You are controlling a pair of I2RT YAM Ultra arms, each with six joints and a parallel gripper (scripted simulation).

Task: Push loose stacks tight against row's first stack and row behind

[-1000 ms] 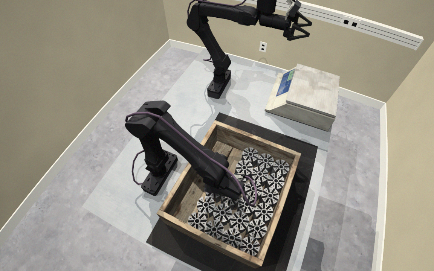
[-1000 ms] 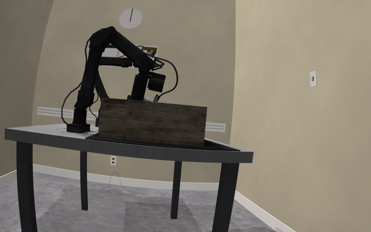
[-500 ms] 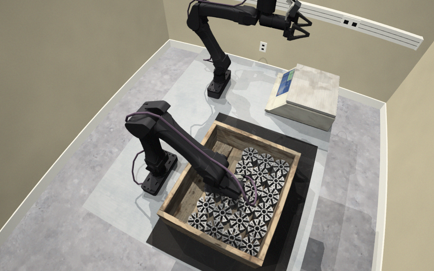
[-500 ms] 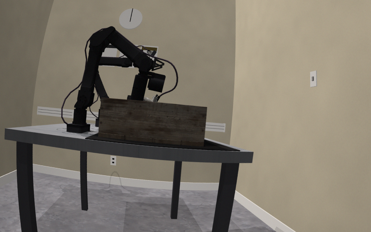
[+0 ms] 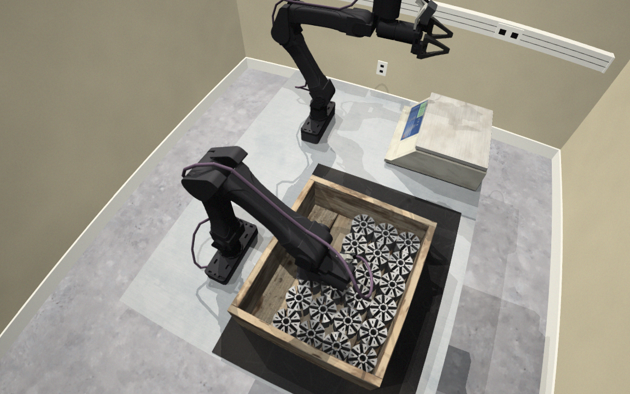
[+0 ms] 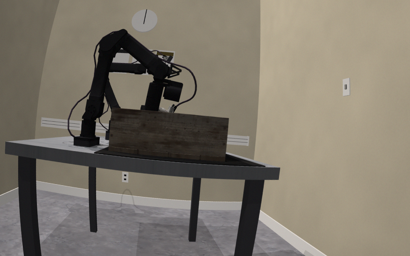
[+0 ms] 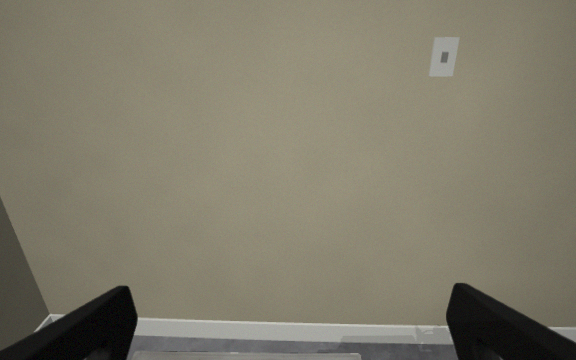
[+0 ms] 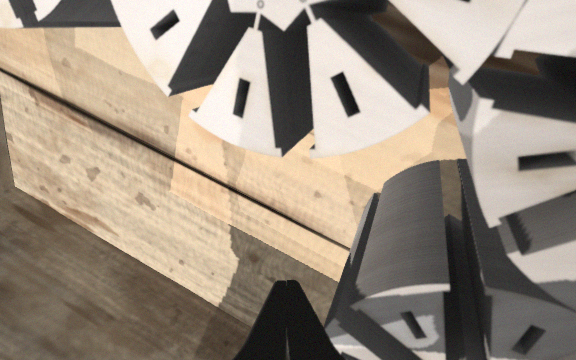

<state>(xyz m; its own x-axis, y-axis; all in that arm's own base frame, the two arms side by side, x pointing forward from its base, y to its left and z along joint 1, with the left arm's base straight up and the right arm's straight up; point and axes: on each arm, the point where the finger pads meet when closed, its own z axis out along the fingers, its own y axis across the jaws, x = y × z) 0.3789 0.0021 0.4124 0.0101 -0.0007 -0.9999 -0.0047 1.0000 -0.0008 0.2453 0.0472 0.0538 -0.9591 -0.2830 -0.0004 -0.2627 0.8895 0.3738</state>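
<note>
Exterior view: brown wooden crate (image 5: 375, 199) (image 6: 168, 135) (image 8: 43, 270) near grey desk's (image 5: 161, 289) (image 6: 136, 167) front edge. Black right gripper (image 8: 286, 283) together beside silver slotted stack (image 8: 408, 225); black left gripper (image 5: 450, 42) (image 6: 180, 70) (image 7: 292, 301) apart.

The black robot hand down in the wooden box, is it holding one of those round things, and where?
No, the right hand holds nothing: its black fingers are shut together beside a grey-and-white slotted round stack.
</note>
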